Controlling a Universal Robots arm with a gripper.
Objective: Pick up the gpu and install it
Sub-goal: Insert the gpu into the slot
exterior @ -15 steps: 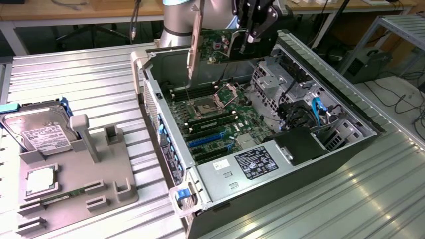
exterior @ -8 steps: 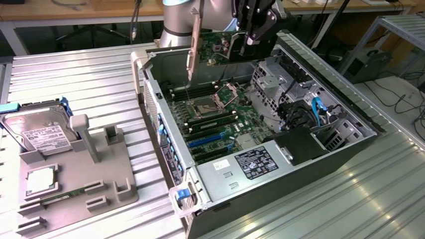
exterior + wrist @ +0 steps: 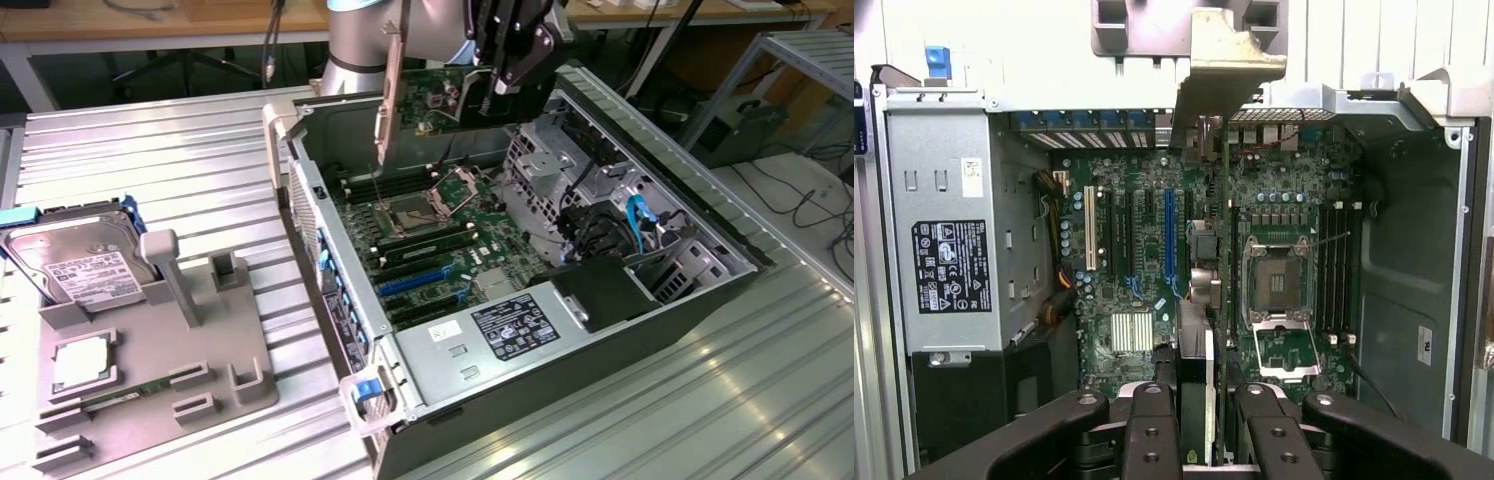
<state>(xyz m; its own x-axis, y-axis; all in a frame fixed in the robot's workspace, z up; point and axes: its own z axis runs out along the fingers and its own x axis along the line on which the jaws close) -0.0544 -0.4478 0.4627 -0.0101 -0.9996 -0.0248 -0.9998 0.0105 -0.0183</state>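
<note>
- Ribbed metal counter carries everything, and its near edge lies closest to the viewer.
- Open computer case lies on its side on the counter, with its inside facing up.
- Grey holder tray sits on the counter beside the case, on the exterior view's left.
- Green motherboard covers the floor of the case, showing an open processor socket and blue and black slots.
- Silver power supply with a black label fills the near corner of the case.
- Hard drive stands propped in the tray, well apart from the case.
- gpu hangs on edge in the air above the far end of the case, clear of the motherboard. Its silver bracket points down towards the case.
- End effector is clamped on the gpu from above, with one finger on each face.
</note>
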